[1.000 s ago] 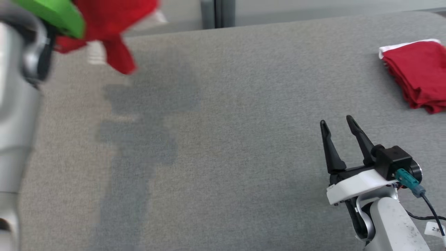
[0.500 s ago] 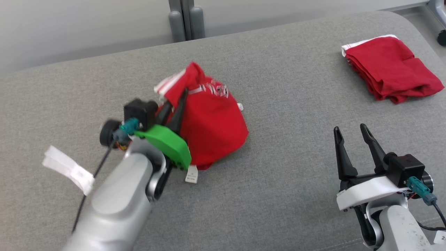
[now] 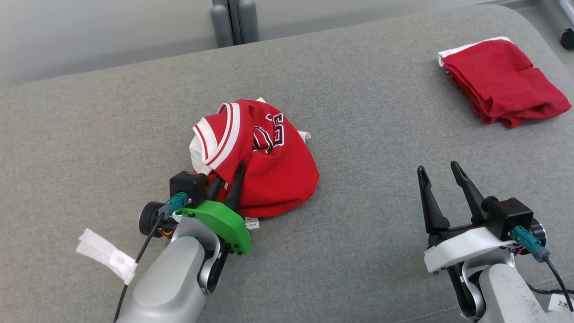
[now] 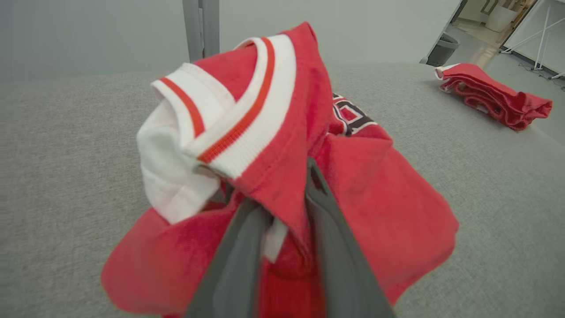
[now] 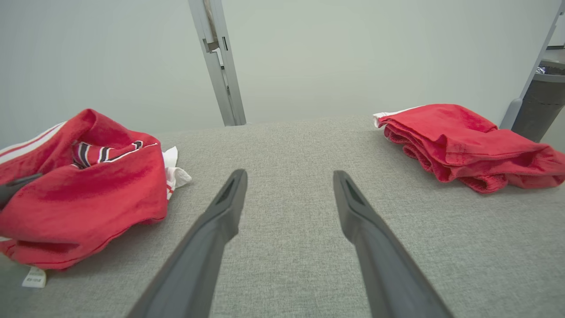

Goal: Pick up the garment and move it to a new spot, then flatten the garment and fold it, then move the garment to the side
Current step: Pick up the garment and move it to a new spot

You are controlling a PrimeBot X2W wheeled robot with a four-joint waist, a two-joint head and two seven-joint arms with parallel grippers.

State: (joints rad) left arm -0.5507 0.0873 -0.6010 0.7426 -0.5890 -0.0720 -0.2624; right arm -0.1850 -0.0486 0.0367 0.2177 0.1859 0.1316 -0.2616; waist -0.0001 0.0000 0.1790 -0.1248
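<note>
Left gripper [image 3: 229, 172] is straddling a fold of the crumpled red jersey [image 3: 278, 175], jaws narrow, grip unclear. Right gripper [image 3: 437, 167] is hovering over the grey cushion [image 3: 358, 112], jaws wide.

Head view: set high, faced forward and down over the grey woven-fabric surface [image 3: 341, 112]. Left wrist view: set low, very near the crumpled red jersey with white striped trim [image 4: 397, 207], faced across the surface toward the pale wall [image 4: 88, 35]. Right wrist view: set low over the surface, farther from the jersey, which lay at its left edge; faced the same wall. Shared by all three: the jersey, the folded red cloth stack [image 3: 502, 80], the grey upright post [image 3: 228, 20].
</note>
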